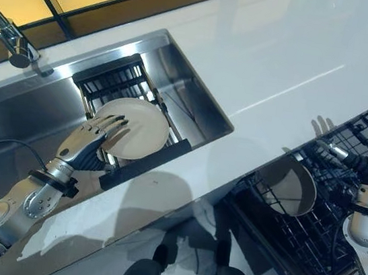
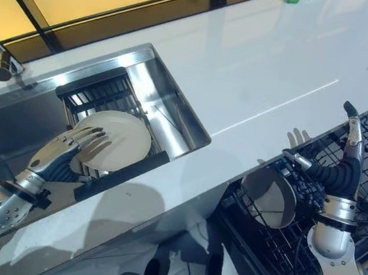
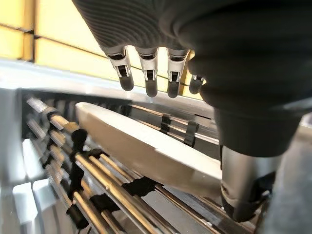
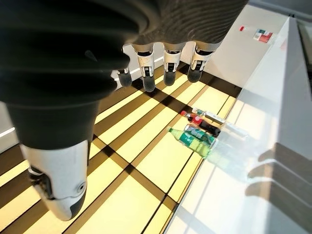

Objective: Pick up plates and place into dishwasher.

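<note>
**Left hand at the sink plate, one plate already racked**

Starting at the left: the left hand (image 1: 92, 140) reaches into the steel sink (image 1: 33, 101), where a cream plate (image 1: 138, 128) leans on the dark dish rack (image 1: 120, 81). Its fingers (image 1: 111, 124) lie spread and nearly straight across the near edge of the plate's face. In the left wrist view the fingertips (image 3: 146, 85) hang just above the plate's rim (image 3: 141, 146) and the thumb (image 3: 243, 185) sits below it, so the plate lies between thumb and fingers but nothing is clamped yet — the hand is released. A faucet (image 1: 10, 37) stands beyond the fingers, well apart from them.

Further right, across the white countertop (image 1: 282, 62), a second plate (image 1: 291, 185) stands on edge in the dishwasher rack (image 1: 323, 217). The right hand (image 2: 343, 168) is raised just beside that plate, not touching it, fingers (image 2: 350, 122) straight and holding nothing. Its wrist view looks past relaxed fingertips (image 4: 168, 73) at some bottles (image 4: 200, 129) standing far off.

By my reading the step in hand is the pickup of the sink plate. The next move calls for closing thumb and fingers on the rim — firmly, as glazed ware may slip — then lifting it clear of the rack wires before carrying it right to the dishwasher.
</note>
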Robot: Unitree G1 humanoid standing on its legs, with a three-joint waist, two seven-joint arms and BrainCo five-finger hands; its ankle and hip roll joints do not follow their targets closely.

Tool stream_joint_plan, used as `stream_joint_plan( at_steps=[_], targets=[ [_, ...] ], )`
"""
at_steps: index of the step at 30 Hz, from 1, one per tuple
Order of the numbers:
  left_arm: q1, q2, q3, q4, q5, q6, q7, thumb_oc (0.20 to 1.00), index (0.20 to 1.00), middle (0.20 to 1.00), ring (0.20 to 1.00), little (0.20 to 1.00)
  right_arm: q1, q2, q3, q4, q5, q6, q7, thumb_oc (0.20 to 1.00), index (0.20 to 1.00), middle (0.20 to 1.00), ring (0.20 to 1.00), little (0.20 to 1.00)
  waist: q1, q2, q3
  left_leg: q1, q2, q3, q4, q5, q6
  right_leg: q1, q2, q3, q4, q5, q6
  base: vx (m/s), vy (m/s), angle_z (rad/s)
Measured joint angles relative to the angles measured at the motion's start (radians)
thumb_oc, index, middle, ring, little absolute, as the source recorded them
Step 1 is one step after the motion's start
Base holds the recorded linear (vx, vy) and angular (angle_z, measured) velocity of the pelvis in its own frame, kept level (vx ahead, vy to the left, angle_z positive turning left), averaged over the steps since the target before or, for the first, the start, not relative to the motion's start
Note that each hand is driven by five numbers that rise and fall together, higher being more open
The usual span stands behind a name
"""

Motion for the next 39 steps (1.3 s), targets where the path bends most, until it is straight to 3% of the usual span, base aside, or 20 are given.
stream_joint_plan(
  at_steps=[5,15,24,25,27,28,29,39],
  targets=[
    [-0.173,0.038,-0.140,0.034,0.021,0.050,0.076,1.000,1.000,1.000,1.000,1.000,-0.090,-0.030,0.082,0.002,-0.019,0.000,-0.064,1.000,1.000,1.000,1.000,1.000,-0.001,-0.011,0.075,-0.094,-0.011,0.003,0.064,-0.001,-0.002,-0.094,-0.004,0.012,0.061,0.002,-0.002,-0.12,-0.009,-0.01],
    [-0.302,0.082,-0.229,0.094,0.099,0.120,0.211,1.000,1.000,1.000,1.000,1.000,-0.164,-0.039,0.120,0.010,-0.039,0.000,-0.120,1.000,1.000,1.000,1.000,1.000,-0.021,-0.019,0.131,-0.179,-0.017,0.022,0.117,-0.005,-0.005,-0.185,-0.004,0.035,0.109,0.007,-0.004,-0.07,0.009,-0.04],
    [-0.426,0.071,-0.283,0.202,0.217,0.250,0.398,1.000,1.000,1.000,1.000,1.000,-0.227,-0.037,0.155,0.051,-0.056,0.000,-0.121,1.000,1.000,1.000,1.000,1.000,-0.026,-0.021,0.183,-0.251,-0.023,0.031,0.163,-0.007,-0.008,-0.249,-0.003,0.053,0.123,0.026,-0.006,-0.05,0.009,-0.04],
    [-0.434,0.066,-0.287,0.218,0.224,0.264,0.416,0.859,0.859,0.859,0.859,0.859,-0.227,-0.035,0.155,0.051,-0.066,0.000,-0.121,1.000,1.000,1.000,1.000,1.000,-0.026,-0.021,0.183,-0.251,-0.024,0.031,0.163,-0.007,-0.008,-0.250,-0.003,0.054,0.123,0.026,-0.006,0.00,0.000,0.00],
    [-0.449,0.050,-0.286,0.251,0.232,0.293,0.440,0.498,0.498,0.498,0.498,0.498,-0.228,-0.031,0.155,0.051,-0.084,-0.001,-0.120,1.000,1.000,1.000,1.000,1.000,-0.026,-0.021,0.183,-0.253,-0.024,0.031,0.164,-0.007,-0.008,-0.252,-0.003,0.054,0.123,0.027,-0.006,0.00,0.000,0.00],
    [-0.450,0.041,-0.271,0.270,0.235,0.313,0.451,0.231,0.231,0.231,0.231,0.231,-0.231,-0.024,0.155,0.051,-0.093,-0.001,-0.119,1.000,1.000,1.000,1.000,1.000,-0.027,-0.021,0.183,-0.253,-0.024,0.031,0.164,-0.007,-0.008,-0.253,-0.003,0.054,0.123,0.027,-0.006,0.00,0.000,0.00],
    [-0.452,0.029,-0.258,0.293,0.235,0.327,0.462,0.200,0.200,0.200,0.200,0.200,-0.233,-0.022,0.155,0.051,-0.102,-0.001,-0.118,1.000,1.000,1.000,1.000,1.000,-0.028,-0.021,0.183,-0.254,-0.024,0.031,0.163,-0.007,-0.008,-0.253,-0.003,0.054,0.123,0.027,-0.006,0.00,0.000,0.00],
    [-0.449,-0.027,-0.173,0.343,0.270,0.342,0.513,0.200,0.200,0.200,0.200,0.200,-0.271,0.018,0.153,0.053,-0.142,-0.001,-0.081,1.000,1.000,1.000,1.000,1.000,-0.026,-0.020,0.183,-0.242,-0.024,0.028,0.161,-0.007,-0.008,-0.241,-0.005,0.049,0.124,0.027,-0.006,0.00,0.000,0.00]
  ],
)
